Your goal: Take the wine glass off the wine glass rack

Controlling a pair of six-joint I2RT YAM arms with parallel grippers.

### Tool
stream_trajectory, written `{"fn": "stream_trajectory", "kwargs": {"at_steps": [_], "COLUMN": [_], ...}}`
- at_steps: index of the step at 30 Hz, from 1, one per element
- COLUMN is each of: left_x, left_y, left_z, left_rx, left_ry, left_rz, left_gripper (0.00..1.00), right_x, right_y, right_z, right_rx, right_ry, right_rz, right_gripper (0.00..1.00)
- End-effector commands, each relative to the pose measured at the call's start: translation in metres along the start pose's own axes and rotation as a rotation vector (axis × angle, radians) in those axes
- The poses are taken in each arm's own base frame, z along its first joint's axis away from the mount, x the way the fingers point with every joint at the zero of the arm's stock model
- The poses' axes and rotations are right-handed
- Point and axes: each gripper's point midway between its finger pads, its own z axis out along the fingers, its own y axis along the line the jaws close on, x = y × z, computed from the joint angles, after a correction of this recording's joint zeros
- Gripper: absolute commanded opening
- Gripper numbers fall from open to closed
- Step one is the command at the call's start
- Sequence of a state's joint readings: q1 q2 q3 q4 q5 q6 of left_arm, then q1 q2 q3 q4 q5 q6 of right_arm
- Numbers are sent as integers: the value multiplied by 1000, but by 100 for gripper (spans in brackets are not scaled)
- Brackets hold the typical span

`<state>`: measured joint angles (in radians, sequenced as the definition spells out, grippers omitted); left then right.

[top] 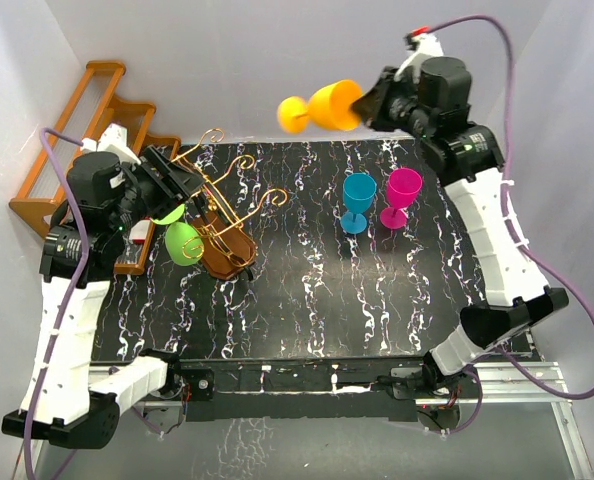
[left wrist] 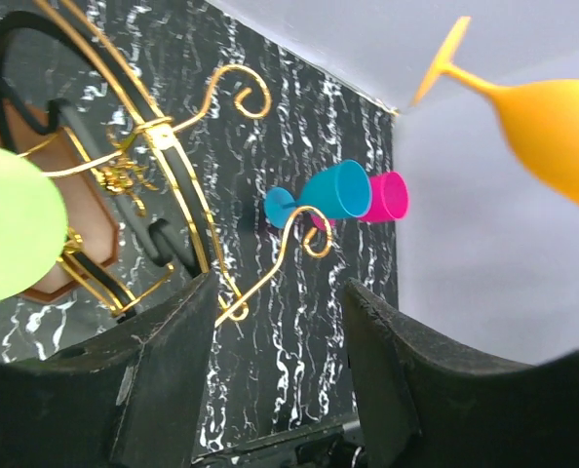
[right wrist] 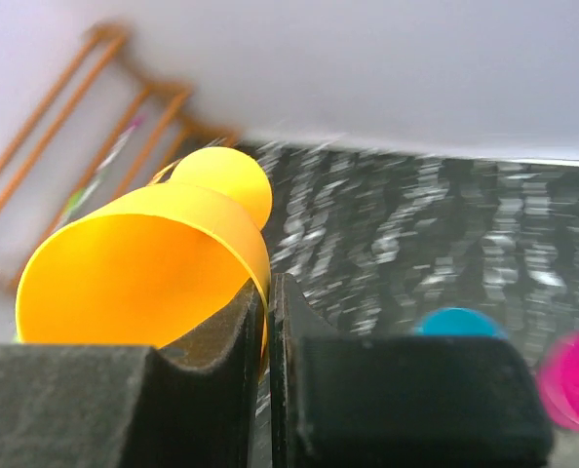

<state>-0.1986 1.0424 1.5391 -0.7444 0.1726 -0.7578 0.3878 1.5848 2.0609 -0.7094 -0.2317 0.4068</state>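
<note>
The gold wire wine glass rack (top: 220,205) on its brown oval base stands at the table's left and also shows in the left wrist view (left wrist: 173,166). A green wine glass (top: 182,243) (left wrist: 12,234) hangs from the rack. My left gripper (top: 177,178) (left wrist: 280,312) is beside the rack's top, open, with nothing between its fingers. An orange wine glass (top: 322,107) (left wrist: 553,127) (right wrist: 143,273) lies sideways in the air above the table's far edge. My right gripper (top: 365,104) (right wrist: 268,292) is shut on the orange glass's rim.
A blue wine glass (top: 358,200) and a pink wine glass (top: 401,195) stand upright side by side on the right half of the black marbled table (top: 307,300). An orange-brown wooden stepped shelf (top: 87,130) leans at the far left, behind my left arm.
</note>
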Motion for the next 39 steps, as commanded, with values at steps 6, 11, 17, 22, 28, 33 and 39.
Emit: {"fn": "stream_trajectory", "kwargs": {"at_steps": [6, 11, 17, 22, 28, 33, 39], "left_x": [-13, -10, -4, 0, -2, -2, 4], "left_y": [35, 57, 69, 72, 74, 77, 80], "left_z": [-38, -47, -50, -46, -47, -46, -40], "left_rx": [-181, -277, -327, -336, -347, -365, -374], "left_ry": [-148, -172, -166, -149, -157, -151, -117], "left_rz": [1, -5, -15, -18, -9, -1, 0], "left_gripper": [52, 52, 58, 64, 66, 67, 67], "right_x": [-34, 22, 92, 131, 144, 130, 74], "right_y": [-244, -323, -361, -369, -375, -368, -333], "right_z": [-86, -119, -128, -121, -112, -104, -100], "right_rx": [926, 1114, 1162, 1140, 1118, 1068, 948], "right_ry": [-169, -36, 123, 209, 249, 222, 120], "right_rz": [68, 173, 223, 255, 262, 262, 228], "right_gripper": [8, 8, 8, 8, 18, 35, 40]}}
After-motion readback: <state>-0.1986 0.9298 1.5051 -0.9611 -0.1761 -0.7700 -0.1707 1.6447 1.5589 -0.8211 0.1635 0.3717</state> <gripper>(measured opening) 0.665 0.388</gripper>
